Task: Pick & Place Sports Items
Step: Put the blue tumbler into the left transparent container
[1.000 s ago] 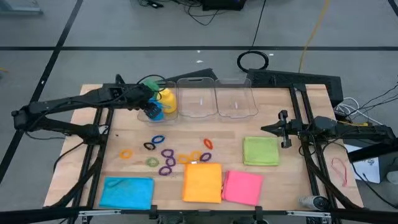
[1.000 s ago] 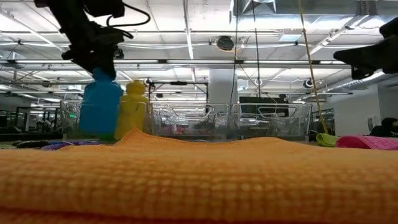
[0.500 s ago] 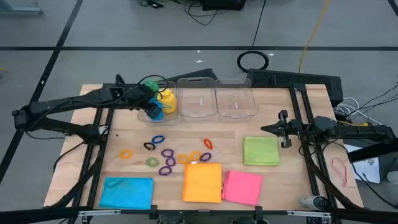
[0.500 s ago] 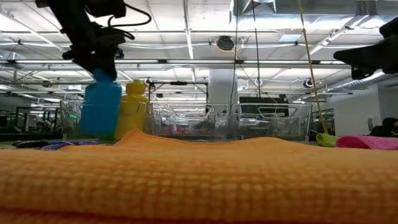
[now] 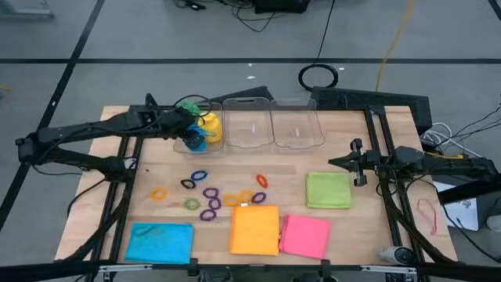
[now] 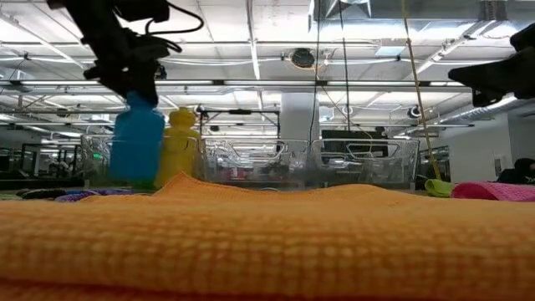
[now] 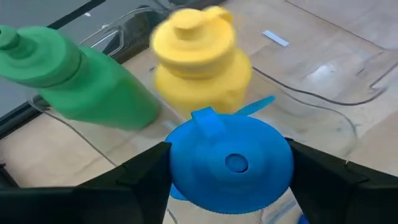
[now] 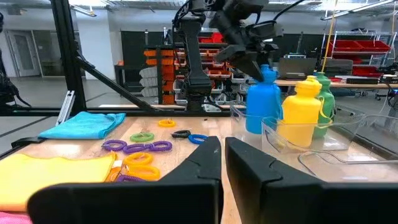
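Observation:
My left gripper point(image 5: 190, 130) reaches over the leftmost clear bin point(image 5: 182, 146) at the table's far left and is shut on a blue bottle point(image 7: 230, 163). That blue bottle point(image 6: 136, 146) stands upright beside a yellow bottle point(image 7: 200, 62) and a green bottle point(image 7: 74, 84) in the same bin. Small coloured rings point(image 5: 211, 196) lie scattered mid-table. Blue point(image 5: 160, 241), orange point(image 5: 255, 229), pink point(image 5: 305, 236) and green point(image 5: 328, 189) folded cloths lie flat along the near side. My right gripper point(image 5: 356, 162) waits shut at the table's right, above the board. My left gripper pinches the blue bottle's round cap point(image 7: 183, 163) between its two fingers point(image 7: 127, 180), one on each side. The fingers slant down from the table's left. The bottle hangs upright below them; whether its base stands on the bin's floor does not show.
Two more clear bins point(image 5: 252, 125) point(image 5: 299, 125) stand in a row to the right of the first, along the far edge. In the low view the orange cloth point(image 6: 267, 242) fills the foreground. Cables and a black ring point(image 5: 318, 76) lie on the floor beyond the table.

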{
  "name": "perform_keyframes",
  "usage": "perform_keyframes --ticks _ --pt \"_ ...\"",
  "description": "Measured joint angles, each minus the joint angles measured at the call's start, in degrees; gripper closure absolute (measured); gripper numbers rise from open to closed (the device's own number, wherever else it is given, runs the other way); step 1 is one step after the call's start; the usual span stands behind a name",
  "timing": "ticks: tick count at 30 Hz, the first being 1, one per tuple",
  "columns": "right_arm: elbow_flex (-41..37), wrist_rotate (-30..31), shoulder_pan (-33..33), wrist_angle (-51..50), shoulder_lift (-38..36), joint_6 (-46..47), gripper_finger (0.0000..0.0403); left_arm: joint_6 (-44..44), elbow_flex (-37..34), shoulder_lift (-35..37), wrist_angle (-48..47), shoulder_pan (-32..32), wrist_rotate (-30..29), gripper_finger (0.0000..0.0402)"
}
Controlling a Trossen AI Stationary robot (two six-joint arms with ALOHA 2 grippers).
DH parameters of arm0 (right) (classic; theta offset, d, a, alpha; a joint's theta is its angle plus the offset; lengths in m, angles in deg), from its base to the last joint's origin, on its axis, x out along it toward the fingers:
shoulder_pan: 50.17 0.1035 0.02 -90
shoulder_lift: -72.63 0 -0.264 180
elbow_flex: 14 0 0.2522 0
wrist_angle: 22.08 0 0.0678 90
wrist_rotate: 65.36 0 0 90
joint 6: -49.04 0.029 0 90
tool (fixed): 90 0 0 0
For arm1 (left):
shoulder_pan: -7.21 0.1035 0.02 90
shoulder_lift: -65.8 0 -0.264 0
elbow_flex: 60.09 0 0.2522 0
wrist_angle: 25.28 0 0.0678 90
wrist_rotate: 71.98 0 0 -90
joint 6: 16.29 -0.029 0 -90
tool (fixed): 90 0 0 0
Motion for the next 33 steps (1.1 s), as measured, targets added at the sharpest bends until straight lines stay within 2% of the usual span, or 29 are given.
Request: perform_keyframes --ticks 10,19,33 --pt "0.0 0.0 0.0 0.0 0.0 0.01 0.0403 0.87 -0.27 0.02 0.28 -2.92 -1.47 0.0186" --pt "-0.02 0.0 0.0 0.02 0.0 0.02 0.0403 2.18 -7.33 2.16 6.01 -2.77 0.02 0.0186" --pt "0.0 0.0 0.0 0.02 0.0 0.0 0.0403 1.46 -7.85 2.1 6.01 -2.77 1.92 0.0186"
